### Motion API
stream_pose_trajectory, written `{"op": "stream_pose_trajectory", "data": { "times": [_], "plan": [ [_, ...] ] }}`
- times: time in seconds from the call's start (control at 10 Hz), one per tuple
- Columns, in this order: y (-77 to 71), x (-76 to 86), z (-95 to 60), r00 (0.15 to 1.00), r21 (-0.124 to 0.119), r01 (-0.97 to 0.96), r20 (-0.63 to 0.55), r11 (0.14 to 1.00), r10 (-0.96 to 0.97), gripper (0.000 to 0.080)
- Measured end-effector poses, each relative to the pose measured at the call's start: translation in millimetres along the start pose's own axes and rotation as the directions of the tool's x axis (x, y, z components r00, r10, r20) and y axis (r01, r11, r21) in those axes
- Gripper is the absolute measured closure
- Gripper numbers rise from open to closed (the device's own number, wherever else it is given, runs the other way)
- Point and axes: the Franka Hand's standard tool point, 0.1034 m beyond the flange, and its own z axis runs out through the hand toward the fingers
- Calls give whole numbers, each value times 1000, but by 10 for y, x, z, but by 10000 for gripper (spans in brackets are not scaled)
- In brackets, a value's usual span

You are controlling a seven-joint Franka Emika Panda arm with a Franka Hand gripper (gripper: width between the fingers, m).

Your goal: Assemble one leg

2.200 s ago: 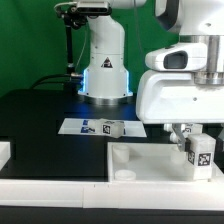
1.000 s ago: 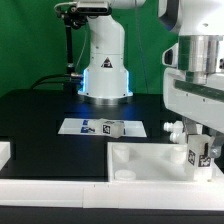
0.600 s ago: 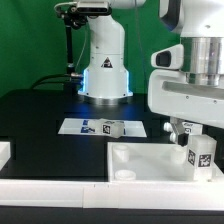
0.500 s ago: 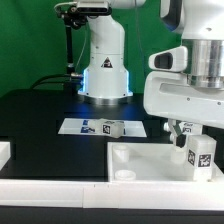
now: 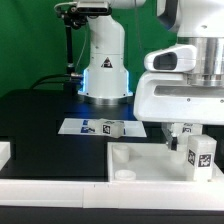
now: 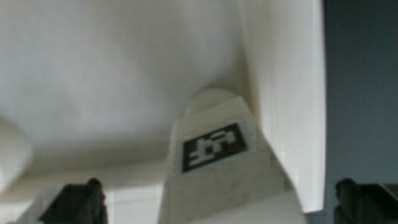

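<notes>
A white leg [image 5: 201, 156] with a square tag stands upright at a corner of the large white tray [image 5: 140, 160] on the exterior view's right. My gripper [image 5: 189, 139] hangs straight over it, fingers down on either side of the leg's top. In the wrist view the leg [image 6: 222, 150] rises between the two dark fingertips [image 6: 73, 203], with a gap on each side, so the gripper [image 6: 217, 206] is open. A second leg [image 5: 111, 127] lies on the marker board [image 5: 80, 127].
The arm's white base [image 5: 105, 70] stands at the back on the black table. A white part [image 5: 5, 151] shows at the exterior view's left edge. A low round stub [image 5: 124, 176] sits in the tray's near corner.
The hand has turned about its vertical axis over the leg and come most of the way back to its earlier facing. The leg stays upright in the same corner.
</notes>
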Motion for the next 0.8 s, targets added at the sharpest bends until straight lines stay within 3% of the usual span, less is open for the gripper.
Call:
{"op": "stream_pose_trajectory", "data": {
  "times": [0.2,0.3,0.4,0.5,0.8],
  "plan": [
    [3,0,2,999,-1,-43,0,999,43,150],
    [3,0,2,999,-1,-44,0,999,44,297],
    [0,-1,2,994,0,-107,0,994,107,297],
    [0,-1,3,988,0,-157,1,988,157,474],
    [-13,-7,6,933,1,-359,2,933,359,513]
  ]
}}
